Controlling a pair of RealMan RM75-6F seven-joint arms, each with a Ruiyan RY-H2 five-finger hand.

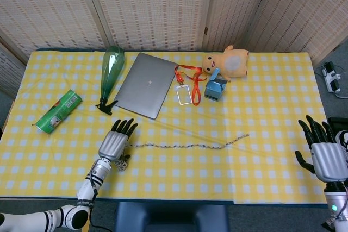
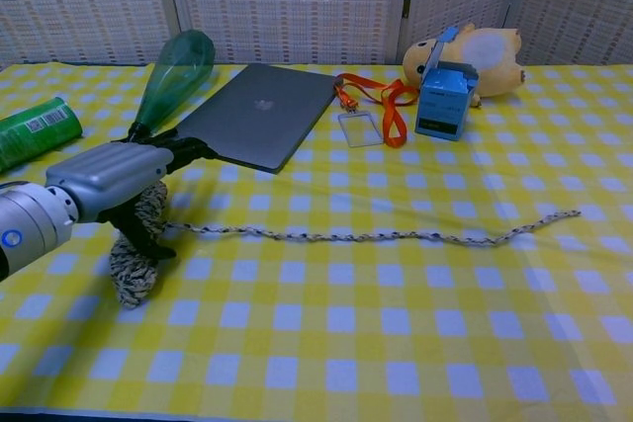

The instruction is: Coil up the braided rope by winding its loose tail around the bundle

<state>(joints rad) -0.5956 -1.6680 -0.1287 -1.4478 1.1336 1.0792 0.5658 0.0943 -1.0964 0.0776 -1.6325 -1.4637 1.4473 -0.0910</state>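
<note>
The braided rope bundle (image 2: 132,262) lies on the yellow checked tablecloth at the front left; in the head view only a bit of the bundle (image 1: 123,162) shows under my hand. Its loose tail (image 2: 376,236) runs straight to the right and ends near the tail's tip (image 1: 247,135). My left hand (image 2: 111,178) rests over the bundle, fingers stretched toward the laptop, thumb (image 2: 138,234) pressed against the bundle's side. In the head view the left hand (image 1: 115,142) covers most of the bundle. My right hand (image 1: 323,155) hovers over the table's right edge, fingers spread, holding nothing.
Behind the rope lie a grey laptop (image 1: 142,84), a green bottle (image 1: 111,69) on its side and a green can (image 1: 58,111). An orange lanyard with a badge (image 1: 185,94), a blue box (image 1: 216,88) and an orange plush toy (image 1: 228,62) sit at the back.
</note>
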